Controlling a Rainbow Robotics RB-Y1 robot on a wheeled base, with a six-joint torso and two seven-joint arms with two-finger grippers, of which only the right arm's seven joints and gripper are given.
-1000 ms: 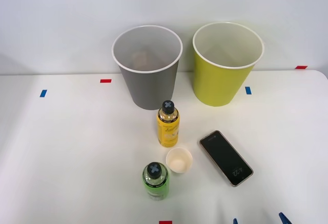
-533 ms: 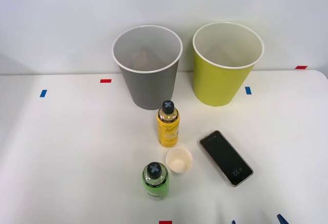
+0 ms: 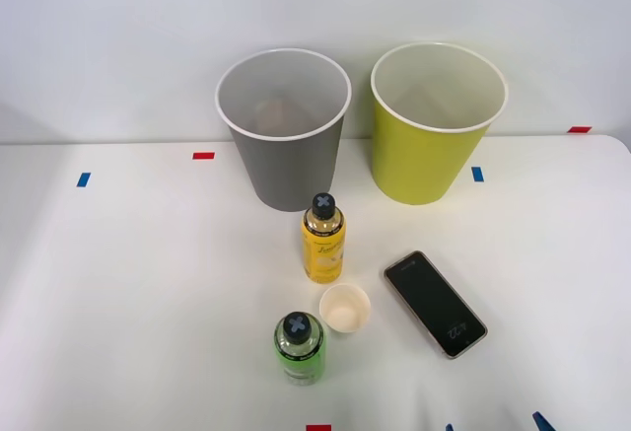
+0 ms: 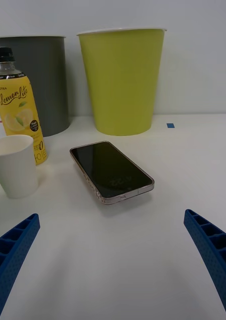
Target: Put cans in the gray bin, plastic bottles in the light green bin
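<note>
The gray bin (image 3: 283,160) and the light green bin (image 3: 426,160) stand side by side at the back of the white table. A dim orange-brown shape (image 3: 274,111) lies deep in the gray bin; I cannot tell whether it is a can. The yellow plastic bottle (image 3: 323,244) stands upright in front of the gray bin, and the green plastic bottle (image 3: 300,350) stands nearer. My right gripper (image 3: 495,425) hangs low at the table's near edge, open and empty, facing the black phone. In the wrist view the gripper (image 4: 112,218) sits apart from the yellow bottle (image 4: 19,117) and the light green bin (image 4: 121,80).
A black smartphone (image 3: 435,303) lies flat right of the bottles, directly before the fingers (image 4: 206,245). A small paper cup (image 3: 344,308) stands between the two bottles. Red and blue tape marks dot the table. A plain wall rises behind the bins.
The blue fingertips have slipped slightly lower at the front view's bottom edge. The bottles, cup, phone and bins have not moved.
</note>
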